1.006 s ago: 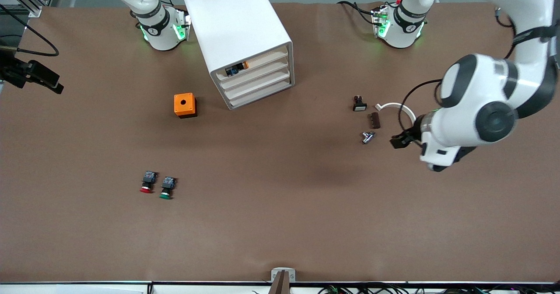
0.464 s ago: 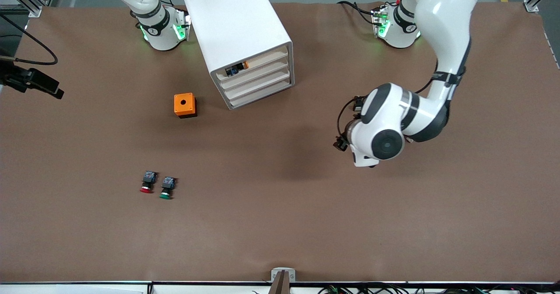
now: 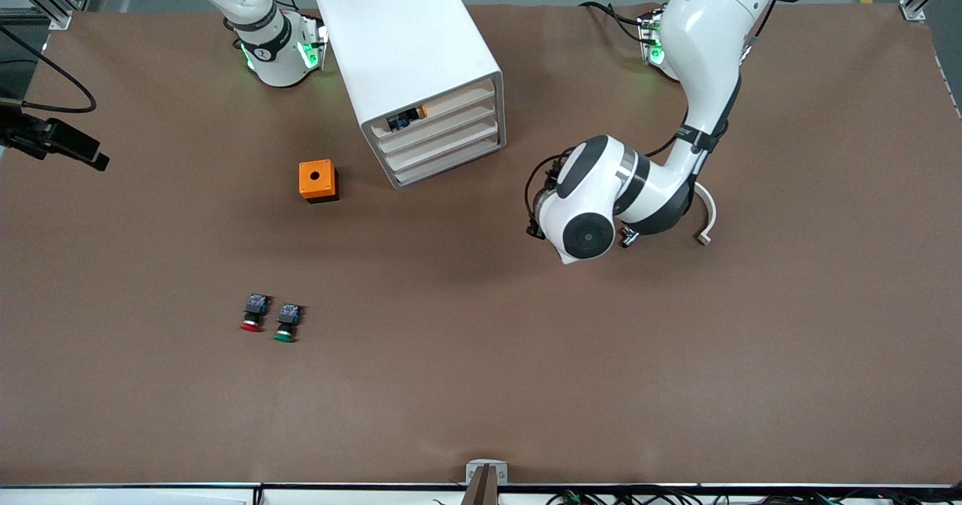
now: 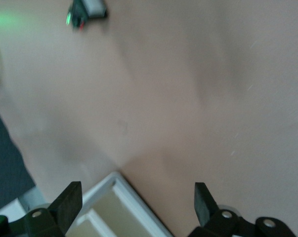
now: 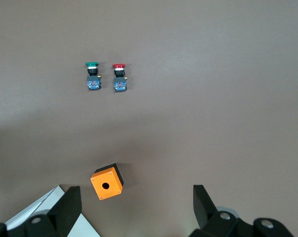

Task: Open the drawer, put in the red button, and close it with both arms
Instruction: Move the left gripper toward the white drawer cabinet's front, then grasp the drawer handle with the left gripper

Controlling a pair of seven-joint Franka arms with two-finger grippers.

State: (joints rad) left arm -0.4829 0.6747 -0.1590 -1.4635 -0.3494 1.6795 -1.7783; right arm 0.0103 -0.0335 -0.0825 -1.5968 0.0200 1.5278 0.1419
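Note:
The white cabinet (image 3: pixel 409 46) stands near the arms' bases, and the drawer (image 3: pixel 443 123), second-highest of four, sits flush with the others. The red button (image 3: pixel 252 315) lies on the table nearer the front camera, beside a green-capped one (image 3: pixel 286 323). It also shows in the right wrist view (image 5: pixel 119 78). My left gripper (image 3: pixel 535 227) is open and empty over the table beside the cabinet, whose corner (image 4: pixel 114 205) shows between its fingers. My right gripper (image 5: pixel 136 190) is open and empty, high above the orange box; it is at the left edge of the front view.
An orange box (image 3: pixel 318 180) with a hole on top stands beside the cabinet toward the right arm's end. A small blue and orange part (image 3: pixel 406 118) lies in the top drawer. A white curved piece (image 3: pixel 705 216) and a metal part (image 3: pixel 627 238) lie by the left arm.
The left arm has swung from the left arm's end of the table toward the cabinet and now covers several small parts. The right arm has not moved.

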